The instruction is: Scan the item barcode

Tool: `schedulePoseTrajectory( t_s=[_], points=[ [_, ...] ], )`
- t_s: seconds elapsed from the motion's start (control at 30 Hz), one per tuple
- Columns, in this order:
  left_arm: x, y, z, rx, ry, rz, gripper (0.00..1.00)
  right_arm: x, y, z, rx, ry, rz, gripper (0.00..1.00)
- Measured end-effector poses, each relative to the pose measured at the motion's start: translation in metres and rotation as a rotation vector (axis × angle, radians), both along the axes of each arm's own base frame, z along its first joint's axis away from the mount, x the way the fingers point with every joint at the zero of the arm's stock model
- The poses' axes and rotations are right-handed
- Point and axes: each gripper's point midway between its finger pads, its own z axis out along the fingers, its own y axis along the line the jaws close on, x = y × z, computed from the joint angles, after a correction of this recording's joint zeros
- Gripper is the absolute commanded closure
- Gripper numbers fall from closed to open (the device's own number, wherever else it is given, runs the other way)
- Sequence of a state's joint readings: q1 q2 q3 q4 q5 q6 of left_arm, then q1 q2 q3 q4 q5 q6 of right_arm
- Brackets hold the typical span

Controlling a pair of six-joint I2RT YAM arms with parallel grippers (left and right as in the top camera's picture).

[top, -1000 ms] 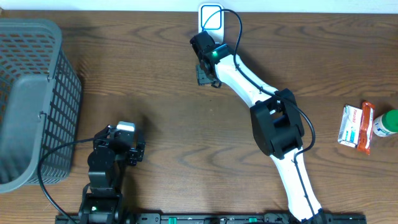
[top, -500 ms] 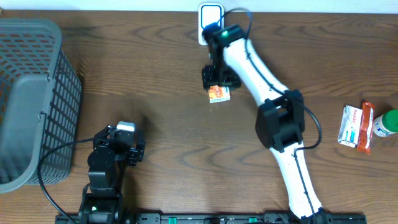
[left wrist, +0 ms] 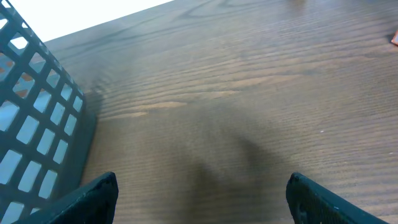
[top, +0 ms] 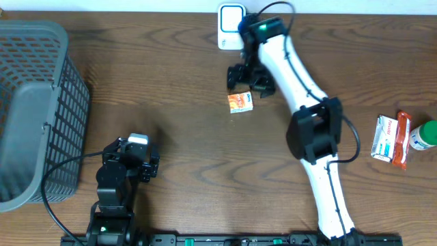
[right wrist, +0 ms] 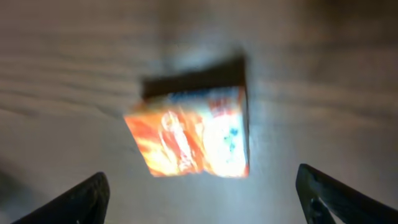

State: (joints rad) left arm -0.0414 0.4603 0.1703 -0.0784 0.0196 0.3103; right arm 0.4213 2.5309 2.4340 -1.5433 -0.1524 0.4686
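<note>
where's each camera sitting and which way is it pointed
Overhead: above the table, facing straight down; shows left arm, right arm, basket, box.
Left wrist: on the left arm, looking low along the table past the basket; left gripper open at the bottom.
Right wrist: on the right arm, looking down on the box; right gripper open at the bottom.
Shared: overhead and right wrist see the box; overhead and left wrist, the basket.

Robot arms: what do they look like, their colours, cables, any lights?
The right arm has white tubular links, bulky black joints, a black cable along it and a green light near the wrist. The left arm is mostly black with a pale block on top and a looping black cable.
</note>
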Motion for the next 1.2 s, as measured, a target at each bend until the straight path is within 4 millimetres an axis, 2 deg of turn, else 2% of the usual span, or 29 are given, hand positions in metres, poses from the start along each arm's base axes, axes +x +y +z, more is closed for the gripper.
schedulePoseTrajectory(
  t_s=[0.1,0.17,0.27,0.4,0.5,0.6,0.87,1.2],
  points=[
    [0.000,0.000,0.000,0.000,0.000,0.000,0.13,-0.019,0.006,0.000,-0.099,0.016,0.048,0.01],
    [0.000,0.000,0.000,0.000,0.000,0.000,0.13,-0.022,0.014,-0.001,-0.133,-0.009,0.077,0.01],
    [0.000,0.000,0.000,0.000,0.000,0.000,0.13,-0.010,0.021,-0.003,-0.175,-0.097,0.098,0.01],
    [0.000,0.000,0.000,0.000,0.000,0.000,0.13,-0.007,0.012,-0.011,-0.255,-0.125,0.085,0.02],
    [0.000,0.000,0.000,0.000,0.000,0.000,0.13,-0.007,0.004,-0.025,-0.314,-0.136,0.075,0.07],
    [0.000,0.000,0.000,0.000,0.000,0.000,0.13,-0.009,0.001,-0.045,-0.360,-0.149,0.070,0.06],
    [0.000,0.000,0.000,0.000,0.000,0.000,0.13,-0.002,0.010,-0.050,-0.390,-0.346,0.040,0.04],
    [0.000,0.000,0.000,0.000,0.000,0.000,0.13,0.000,0.007,-0.060,-0.367,-0.491,0.049,0.02]
  ],
)
